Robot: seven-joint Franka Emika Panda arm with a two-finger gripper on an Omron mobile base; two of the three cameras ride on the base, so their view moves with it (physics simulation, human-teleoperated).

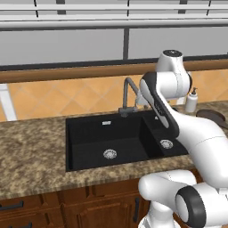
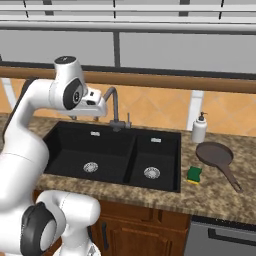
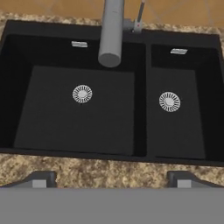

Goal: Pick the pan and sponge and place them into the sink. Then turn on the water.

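The pan (image 2: 215, 154) lies flat on the speckled surface (image 2: 220, 192) to the right of the sink (image 2: 172, 187), with its long thin handle (image 2: 231, 178) pointing toward the front edge. The sponge (image 2: 194, 174) sits just beside the sink's right rim, between the sink and the pan, apart from both. Both basins look empty and dry, and no water falls from the faucet (image 2: 113, 102). The pincer (image 3: 111, 180) hangs above the sink near the faucet, looking down into it, with its two tips wide apart and nothing between them. The pan is likely hard and stiff, and a bit heavy for its size. Its round bowl looks too wide to pinch, so the thin handle seems the best place to grab, close to the bowl so the pan does not tip down. The handle may be smooth and could twist in the grip. The sponge is likely soft, light and squashy, so it should be easy to pinch across its short sides, pressing gently. A white soap bottle (image 2: 199, 128) stands just behind the pan and could get knocked.
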